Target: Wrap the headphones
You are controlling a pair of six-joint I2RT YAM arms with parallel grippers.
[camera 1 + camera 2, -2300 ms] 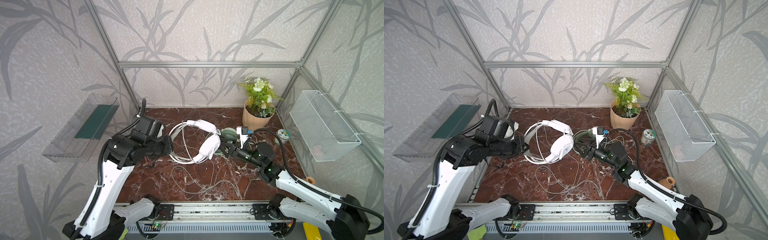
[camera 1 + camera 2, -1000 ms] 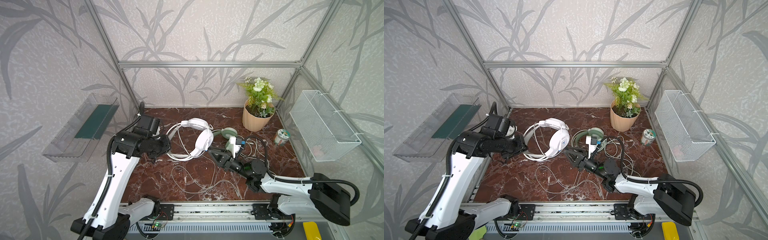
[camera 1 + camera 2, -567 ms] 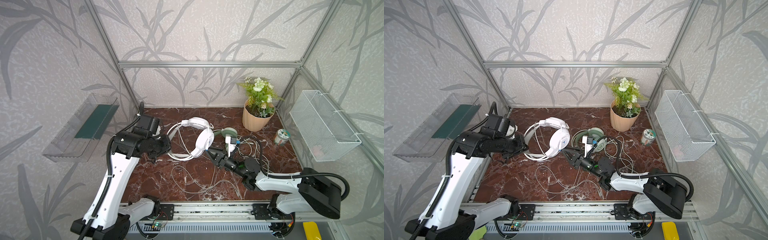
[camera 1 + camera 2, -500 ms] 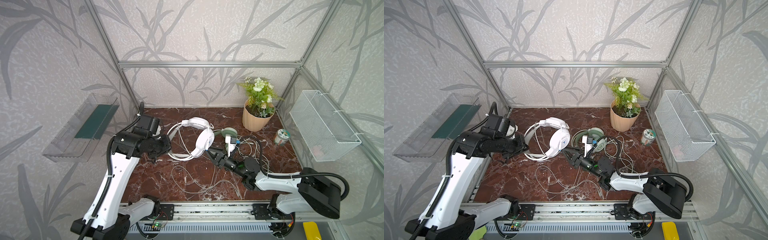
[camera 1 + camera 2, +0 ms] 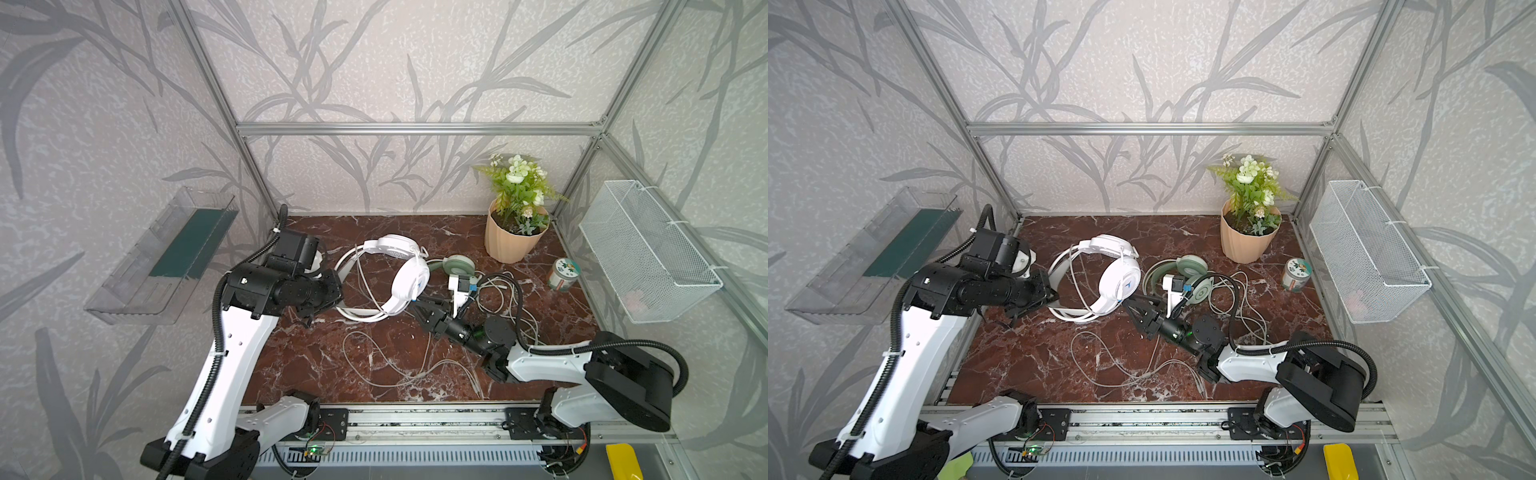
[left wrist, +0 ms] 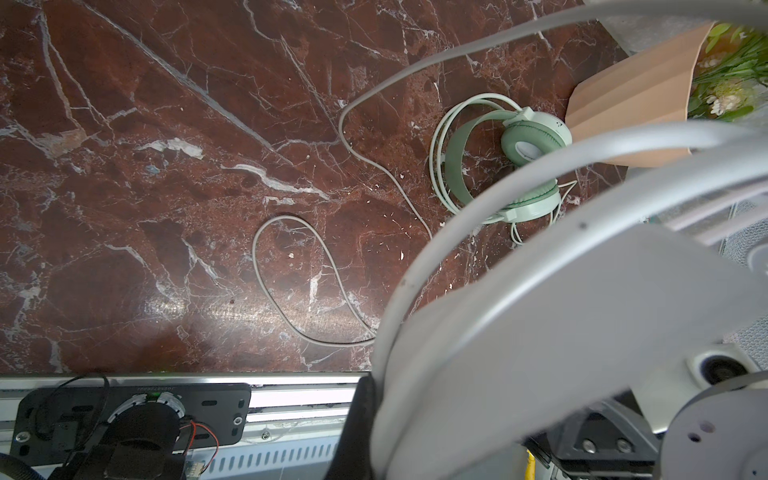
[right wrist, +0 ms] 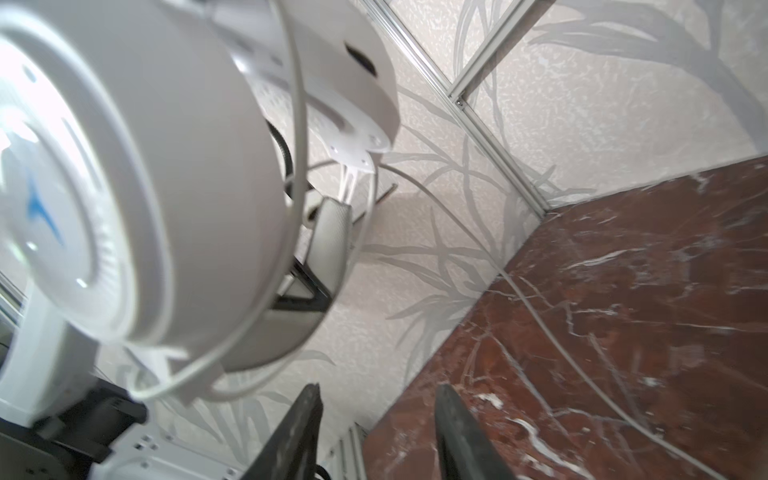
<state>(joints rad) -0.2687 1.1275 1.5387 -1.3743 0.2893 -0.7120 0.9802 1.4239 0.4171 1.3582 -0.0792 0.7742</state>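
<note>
**White headset not yet wound, free end unguarded: where the wrap may fail**

We see the white headset raised off the marble top, well to the left-arm side of the flower pot. The mint headset lies flat between it and the pot. The left gripper is closed on the white headset's band, on the side farthest from the pot. The right gripper sits just beside the ear cup nearest the pot. In the right wrist view its jaws stand apart with nothing between them.

A single loose strand of cable hangs across the headset. The rest trails over the marble in slack loops, in front of the pot toward the rail.

We judge three hazards:

1. Nothing tensions the cable, so the loose strand across the headset may slip off.
2. The left grip pinches a narrow band, so a nudge from the right fingers could swing the headset and shed the strand.
3. The slack loops lie near the right arm and the mint headset's own loose cable, so a careless pull could snag or drag the wrong one.
</note>
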